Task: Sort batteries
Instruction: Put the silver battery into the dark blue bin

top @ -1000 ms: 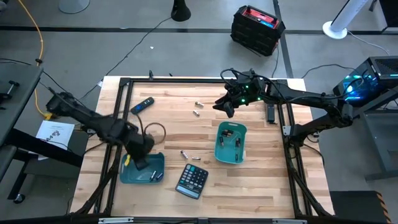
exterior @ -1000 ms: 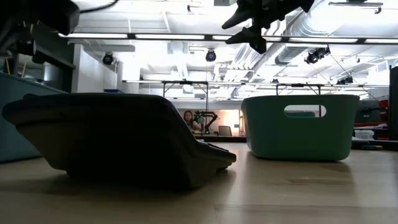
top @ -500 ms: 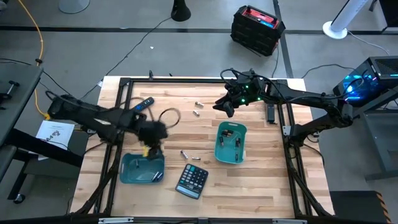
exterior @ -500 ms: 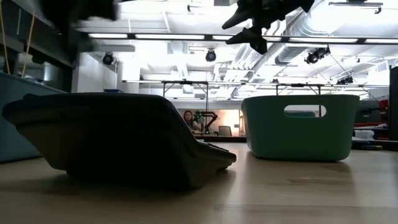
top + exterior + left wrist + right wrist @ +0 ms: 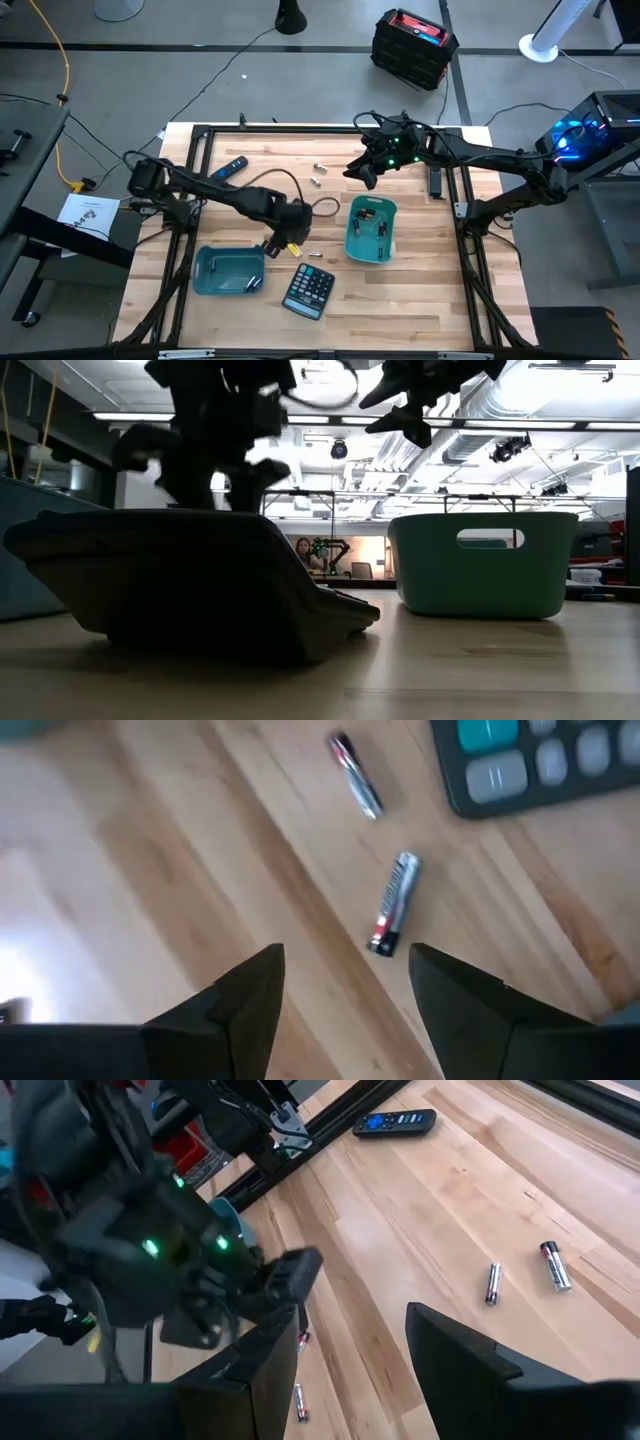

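Observation:
Two loose batteries lie flat on the wooden table in the middle, between the blue tray and the teal bin. My left gripper hovers open just above them. In its wrist view the nearer battery lies just ahead of the gap between the fingers, and the other battery lies farther off. Two more batteries lie at the far middle. My right gripper hangs open above the table beside them, touching nothing.
A dark calculator lies near the front edge, close to the two loose batteries. A black remote lies at the far left. The tray and the bin each hold a few batteries. A black metal frame runs around the table.
My left gripper has come down from over the blue tray and swung toward the table's right edge, and it now hangs over the two loose batteries in the middle. My right arm has kept still.

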{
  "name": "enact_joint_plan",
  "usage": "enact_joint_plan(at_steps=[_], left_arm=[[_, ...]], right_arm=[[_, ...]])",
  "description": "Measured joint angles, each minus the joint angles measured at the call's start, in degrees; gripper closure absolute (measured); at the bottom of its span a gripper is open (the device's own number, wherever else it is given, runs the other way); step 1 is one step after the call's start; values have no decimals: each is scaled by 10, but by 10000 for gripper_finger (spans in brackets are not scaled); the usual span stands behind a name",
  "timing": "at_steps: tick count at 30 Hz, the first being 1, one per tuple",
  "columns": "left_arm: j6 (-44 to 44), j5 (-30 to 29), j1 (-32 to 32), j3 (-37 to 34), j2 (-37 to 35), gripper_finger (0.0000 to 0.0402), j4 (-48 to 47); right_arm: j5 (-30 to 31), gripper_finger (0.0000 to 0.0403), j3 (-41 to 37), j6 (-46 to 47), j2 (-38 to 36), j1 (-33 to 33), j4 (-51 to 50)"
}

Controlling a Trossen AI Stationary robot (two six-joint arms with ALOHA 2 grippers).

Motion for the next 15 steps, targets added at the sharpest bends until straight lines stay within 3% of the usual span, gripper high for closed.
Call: enact_joint_plan(at_steps=[8,15], left_arm=[[57,46,-24,0,61,192,23],[50,42,-17,4,116,193,39]], right_arm=[[17,222,0,-16,0,0,0],[17,222,0,-25,0,0,-2]])
